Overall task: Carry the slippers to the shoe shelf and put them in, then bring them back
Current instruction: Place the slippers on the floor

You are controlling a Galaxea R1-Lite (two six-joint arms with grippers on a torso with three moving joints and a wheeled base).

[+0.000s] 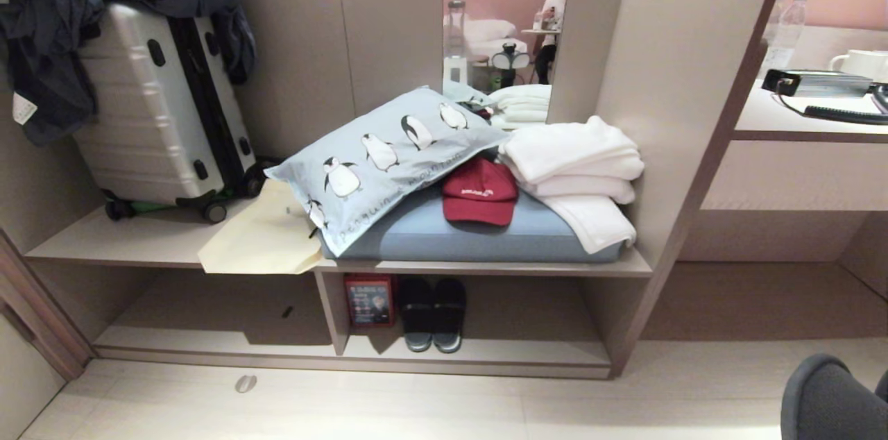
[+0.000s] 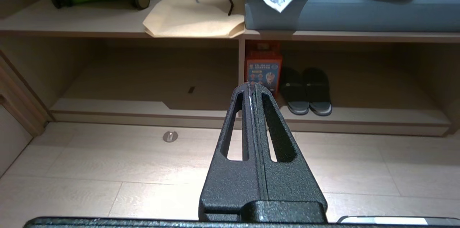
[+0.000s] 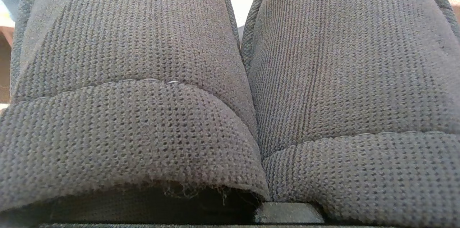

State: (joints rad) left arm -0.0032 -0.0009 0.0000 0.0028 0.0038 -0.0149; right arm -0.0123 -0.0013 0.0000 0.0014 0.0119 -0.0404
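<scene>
**Slippers in the right gripper, shelf just ahead**

While the robot faces the shoe shelf [image 1: 479, 351], the slippers [image 3: 230, 87] fill the right wrist view, side by side with toes pointing away from the camera; the right gripper itself is hidden behind the fabric, yet its jaws read as clamped down, and with the pair pressed this close to the wrist it looks to be pinching them where their uppers meet; a dark grey rounded shape at the near right corner of the head view [image 1: 829, 395] may be part of that pair, though I cannot tell for sure. The left gripper [image 2: 252, 89] hangs idle above the floor with its two fingers pressed together and nothing between them.

As to handling, the knit uppers are soft and light; they will sag and fold rather than resist, so a grip across both heel edges at once, near the thin soles where the pair is stiffest, seems the safest hold; a pinch on the fabric alone could let one slipper slide out.

Within the shelf, the right compartment already holds a dark pair with pale-edged soles [image 1: 433, 315] just beside a red box [image 1: 369, 300] against the divider; free board lies to the right of them, and the left compartment is roomier.
</scene>
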